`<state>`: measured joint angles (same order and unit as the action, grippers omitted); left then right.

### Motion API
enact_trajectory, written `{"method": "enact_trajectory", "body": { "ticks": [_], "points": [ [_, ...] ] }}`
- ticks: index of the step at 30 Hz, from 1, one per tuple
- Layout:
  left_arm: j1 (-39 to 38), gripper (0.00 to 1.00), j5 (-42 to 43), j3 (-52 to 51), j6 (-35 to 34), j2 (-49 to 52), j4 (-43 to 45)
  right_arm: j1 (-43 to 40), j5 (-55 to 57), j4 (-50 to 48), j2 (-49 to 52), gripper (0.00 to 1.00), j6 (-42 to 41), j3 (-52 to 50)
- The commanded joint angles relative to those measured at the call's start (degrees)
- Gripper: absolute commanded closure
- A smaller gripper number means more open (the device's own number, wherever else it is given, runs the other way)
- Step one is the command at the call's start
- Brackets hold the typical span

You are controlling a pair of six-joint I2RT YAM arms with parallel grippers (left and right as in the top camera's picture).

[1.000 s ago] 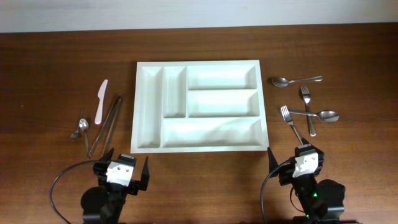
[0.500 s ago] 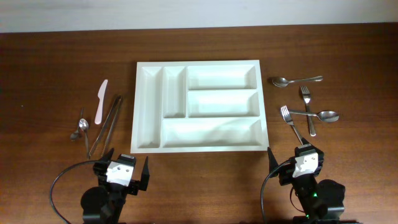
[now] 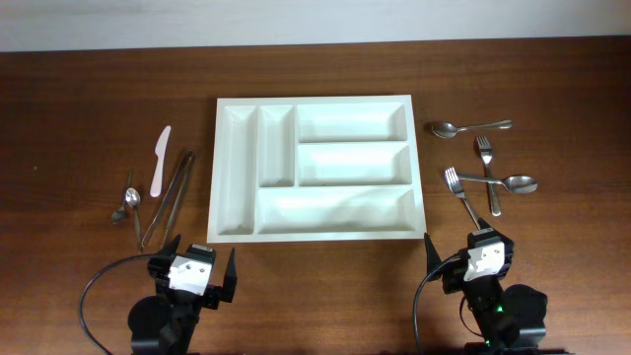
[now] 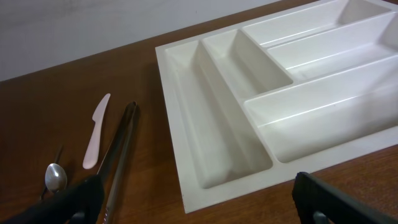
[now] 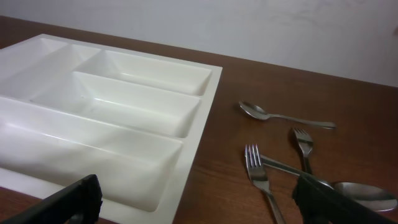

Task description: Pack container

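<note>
The container (image 3: 315, 100) is a large white cutlery tray in the middle of the table, with all five compartments bare. Its near left corner shows in the left wrist view (image 4: 176, 124) and its right end in the right wrist view (image 5: 200, 127). My left gripper (image 3: 197, 258) hovers open just in front of the tray's near left corner (image 4: 199, 199), holding nothing. My right gripper (image 3: 463, 247) stands open off the near right corner (image 5: 198, 199), also holding nothing, close to the handle end of a fork (image 3: 460, 194).
Left of the tray lie a white plastic knife (image 3: 160, 161), metal tongs (image 3: 170, 195) and a small spoon (image 3: 129, 200). To its right lie a spoon (image 3: 468, 127), a second fork (image 3: 487, 173) and a larger spoon (image 3: 508, 182) crossing that fork.
</note>
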<state>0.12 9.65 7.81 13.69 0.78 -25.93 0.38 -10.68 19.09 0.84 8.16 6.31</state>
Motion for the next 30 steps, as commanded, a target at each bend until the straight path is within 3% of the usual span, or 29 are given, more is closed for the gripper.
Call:
{"method": "enact_trajectory", "body": {
  "ticks": [1,8,14,21,25,30],
  "points": [
    [0.1,0.01,0.6,-0.4,-0.8,-0.3,0.2,0.5,-0.3,-0.4,-0.5,0.01,0.4,-0.5],
    [0.1,0.01,0.6,-0.4,-0.8,-0.3,0.2,0.3,-0.1,1.6,-0.2,0.01,-14.8,2.7],
    [0.1,0.01,0.6,-0.4,-0.8,-0.3,0.2,0.3,1.1,10.8,8.0,0.01,-17.3,18.9],
    [0.1,0.01,0.6,-0.4,-0.8,-0.3,0.2,0.3,8.5,36.0,37.0,0.01,-16.6,51.5],
    [0.1,0.01,0.6,-0.4,-0.8,-0.3,0.2,0.3,9.5,50.1,56.6,0.01,-8.5,70.1],
    [0.1,0.01,0.6,-0.4,-0.8,-0.3,0.2,0.3,5.4,56.9,74.4,0.01,-6.9,84.8]
  ]
}}
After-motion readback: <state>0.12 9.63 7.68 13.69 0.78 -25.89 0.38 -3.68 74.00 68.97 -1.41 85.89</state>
